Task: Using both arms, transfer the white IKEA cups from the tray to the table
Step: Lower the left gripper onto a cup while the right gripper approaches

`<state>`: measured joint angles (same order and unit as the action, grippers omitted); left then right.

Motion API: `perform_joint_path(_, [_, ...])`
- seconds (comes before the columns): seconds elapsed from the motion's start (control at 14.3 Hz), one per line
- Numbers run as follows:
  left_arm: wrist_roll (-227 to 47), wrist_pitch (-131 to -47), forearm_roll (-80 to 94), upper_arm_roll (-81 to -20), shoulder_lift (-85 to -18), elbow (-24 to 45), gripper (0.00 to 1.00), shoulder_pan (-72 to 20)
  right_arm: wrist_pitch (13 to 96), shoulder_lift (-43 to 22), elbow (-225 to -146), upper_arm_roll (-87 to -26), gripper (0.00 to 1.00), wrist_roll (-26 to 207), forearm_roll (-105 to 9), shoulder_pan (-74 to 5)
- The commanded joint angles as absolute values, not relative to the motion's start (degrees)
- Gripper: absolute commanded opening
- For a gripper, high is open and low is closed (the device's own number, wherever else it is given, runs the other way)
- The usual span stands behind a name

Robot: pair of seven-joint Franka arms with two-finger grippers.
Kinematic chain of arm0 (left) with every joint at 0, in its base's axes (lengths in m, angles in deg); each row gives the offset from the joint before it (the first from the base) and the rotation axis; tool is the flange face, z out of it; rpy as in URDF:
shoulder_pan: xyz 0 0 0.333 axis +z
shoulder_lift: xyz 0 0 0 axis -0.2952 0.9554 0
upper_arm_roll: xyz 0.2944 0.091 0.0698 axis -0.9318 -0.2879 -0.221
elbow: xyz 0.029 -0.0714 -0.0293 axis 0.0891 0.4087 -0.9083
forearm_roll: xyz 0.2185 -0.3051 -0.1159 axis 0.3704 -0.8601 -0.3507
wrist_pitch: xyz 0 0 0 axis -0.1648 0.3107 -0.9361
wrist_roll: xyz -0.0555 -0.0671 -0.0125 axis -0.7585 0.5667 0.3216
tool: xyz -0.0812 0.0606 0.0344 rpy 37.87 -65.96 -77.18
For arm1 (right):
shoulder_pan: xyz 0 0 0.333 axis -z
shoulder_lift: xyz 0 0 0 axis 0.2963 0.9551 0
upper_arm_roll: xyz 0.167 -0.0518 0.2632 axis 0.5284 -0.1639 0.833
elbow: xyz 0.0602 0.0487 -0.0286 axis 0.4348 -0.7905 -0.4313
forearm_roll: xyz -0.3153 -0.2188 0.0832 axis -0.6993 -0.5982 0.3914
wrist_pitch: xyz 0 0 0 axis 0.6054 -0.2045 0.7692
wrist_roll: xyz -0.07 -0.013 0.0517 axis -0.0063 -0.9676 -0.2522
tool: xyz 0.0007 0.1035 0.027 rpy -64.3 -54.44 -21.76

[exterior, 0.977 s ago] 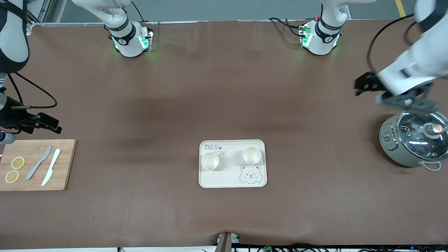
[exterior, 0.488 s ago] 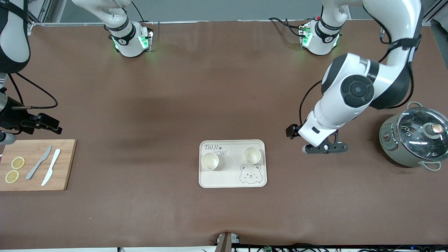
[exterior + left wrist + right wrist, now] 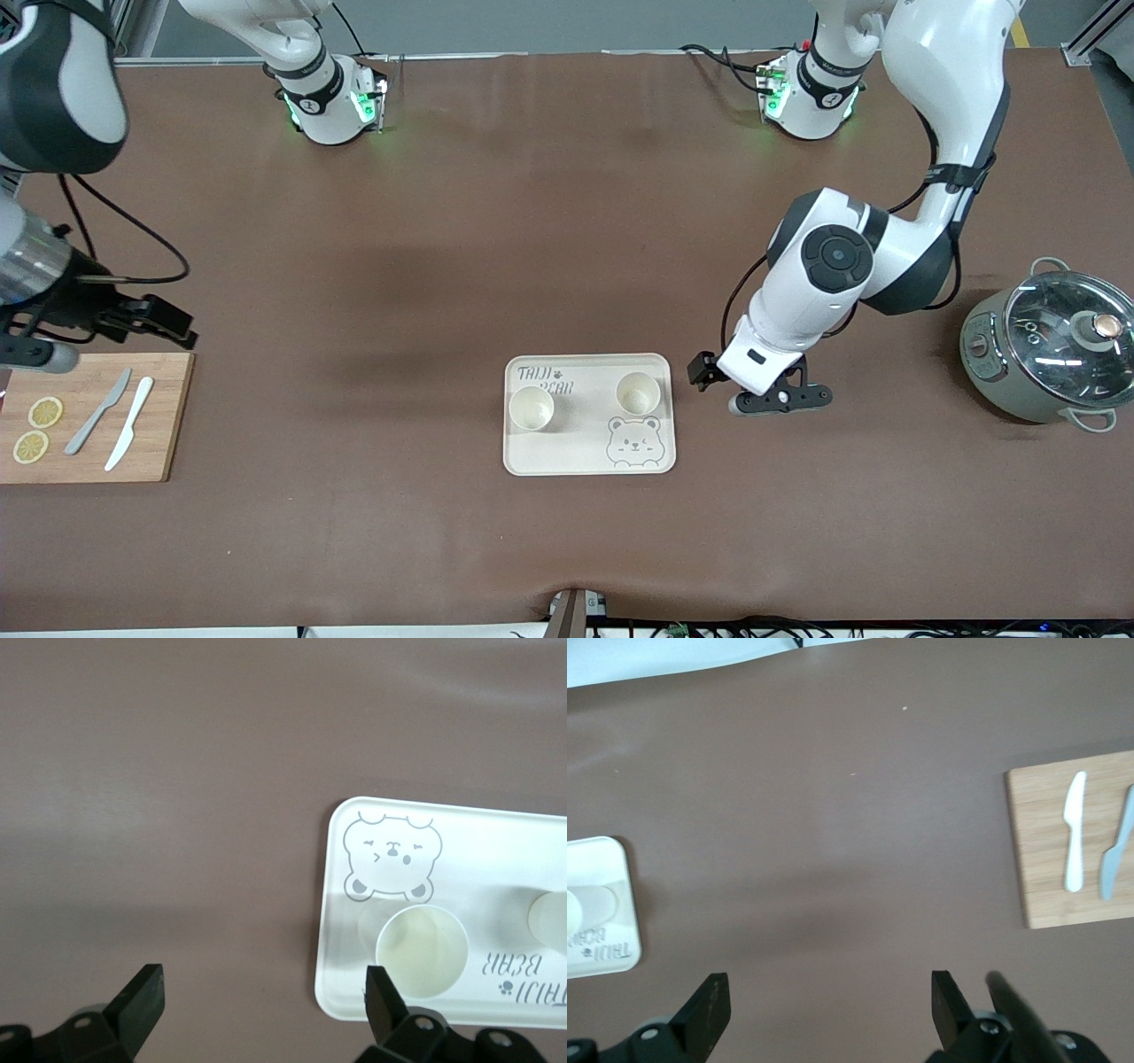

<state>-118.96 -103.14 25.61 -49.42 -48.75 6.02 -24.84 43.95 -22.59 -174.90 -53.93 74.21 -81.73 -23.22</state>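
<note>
While both grippers stand open and empty, left gripper [image 3: 769, 396] over bare table [image 3: 567, 221] just beside tray [image 3: 588, 456], right gripper [image 3: 106, 321] over table by cutting board [image 3: 168, 425], two white cups [image 3: 532, 408] [image 3: 637, 392] upright on tray, pot [image 3: 1045, 350] toward left arm's end.

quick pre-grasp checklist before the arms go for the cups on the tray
1. Both white cups upright on the tray: ok; cup by the bear face, cup by the lettering.
2. Left gripper open: ok.
3. Left gripper over its cup: not ok; it is over the table beside the tray.
4. Right gripper open: ok.
5. Right gripper near the tray: not ok; it is by the cutting board.
6. Cups empty: cannot tell.
</note>
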Motion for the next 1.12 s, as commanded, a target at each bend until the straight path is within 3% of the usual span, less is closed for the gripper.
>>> perform_joint_path(0.0, [-120.94,-106.61,26.97,-48.96,-47.80,7.65,1.00,-24.55,43.83,-19.27,-171.52,-54.13,1.00,67.71,-82.11,-26.97])
perform_joint_path(0.28, [-127.25,-110.12,30.03,-49.04,-44.37,7.12,1.00,-28.06,44.79,-14.27,-166.69,-54.13,1.00,59.53,-82.11,-32.07])
perform_joint_path(0.56, [-137.54,-113.20,41.28,-48.96,-39.98,6.33,1.00,-30.00,52.43,-10.48,-166.41,-54.13,1.00,53.46,-82.20,-36.21])
perform_joint_path(1.05, [-138.44,-114.52,41.74,-49.04,-36.63,4.75,1.00,-32.47,61.31,-1.52,-164.83,-54.13,1.00,46.86,-82.29,-42.45])
